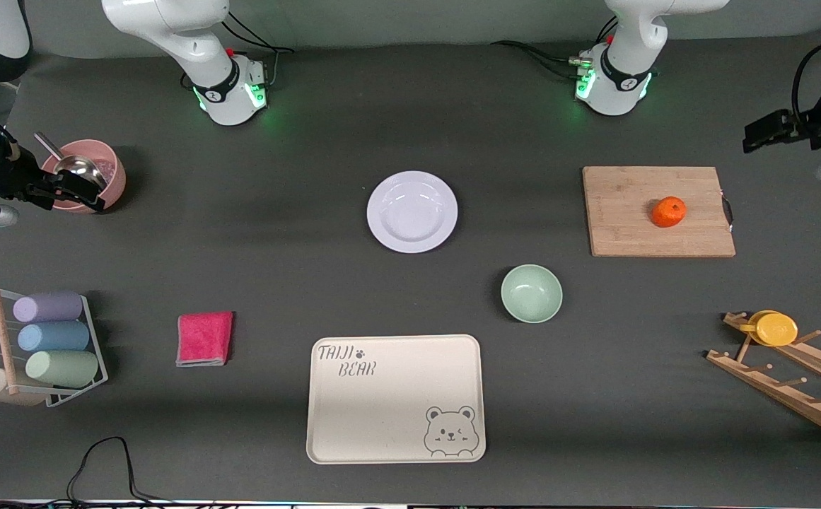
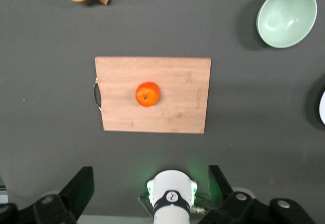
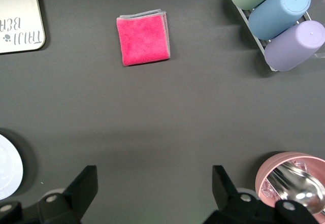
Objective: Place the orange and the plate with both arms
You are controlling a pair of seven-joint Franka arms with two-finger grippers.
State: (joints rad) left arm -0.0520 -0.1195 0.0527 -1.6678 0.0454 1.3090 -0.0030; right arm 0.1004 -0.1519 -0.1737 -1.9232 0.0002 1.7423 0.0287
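Orange is sitting on a wooden cutting board toward the left arm's end of the table, stem dimple up in the left wrist view. Plate is lying flat and bare near the table's middle, well apart from the board. A mint-green bowl is standing nearer the front camera, between plate and board. A cream bear tray is lying nearer still, printed with a bear face in one corner.

Left gripper is hanging high over the left arm's end of the table, fingers spread wide, holding nothing. Right gripper is hovering over a pink bowl with a metal spoon in it, fingers likewise wide apart and empty.

Surface: a dark grey mat is covering the whole table, with soft shadows. A folded pink cloth, a rack of pastel cups and a wooden rack carrying a yellow cup are sitting along the edges. Both arm bases are glowing green.
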